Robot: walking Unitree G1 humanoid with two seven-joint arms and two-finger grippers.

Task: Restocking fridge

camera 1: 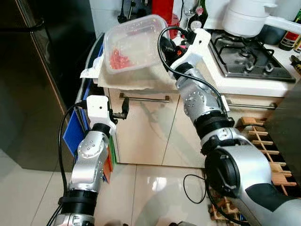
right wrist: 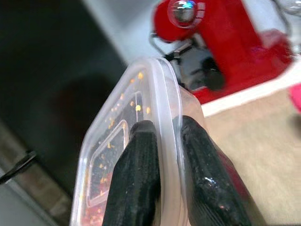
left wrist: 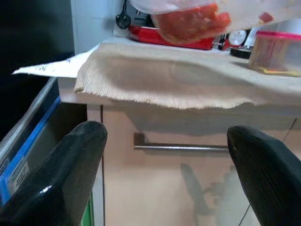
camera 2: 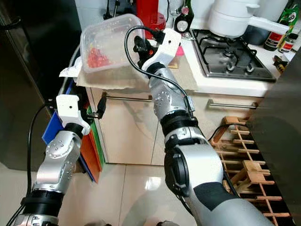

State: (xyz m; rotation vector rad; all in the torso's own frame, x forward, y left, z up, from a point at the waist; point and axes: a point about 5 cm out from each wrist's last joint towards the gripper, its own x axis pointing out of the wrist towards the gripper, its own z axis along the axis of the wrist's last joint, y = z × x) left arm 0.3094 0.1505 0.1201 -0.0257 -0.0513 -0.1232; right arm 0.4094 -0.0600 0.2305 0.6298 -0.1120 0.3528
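right tool [right wrist: 162, 155] clamped on plastic container [camera 1: 134, 43] rim, tilted, lifted above counter [camera 1: 235, 82] edge | left tool [camera 1: 118, 113] fingers apart, below counter edge, before cabinet handle [camera 1: 145, 98] | fridge [camera 1: 37, 70] left of counter

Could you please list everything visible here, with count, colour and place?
Food container: one, clear with red food, tilted above the counter, gripped at its rim.
Cloth: one, beige, draped over the counter edge.
Fridge: one, dark, robot's left, door shut.
Red appliance: one, back of the counter.
Pot: one, white, on the hob.
Bottles: several, dark, against the wall.
Drawer handles: two, metal, below the counter.
Wooden rack: one, on the floor at right.
Left tool: open, low before the drawers.
Right tool: shut on the container.
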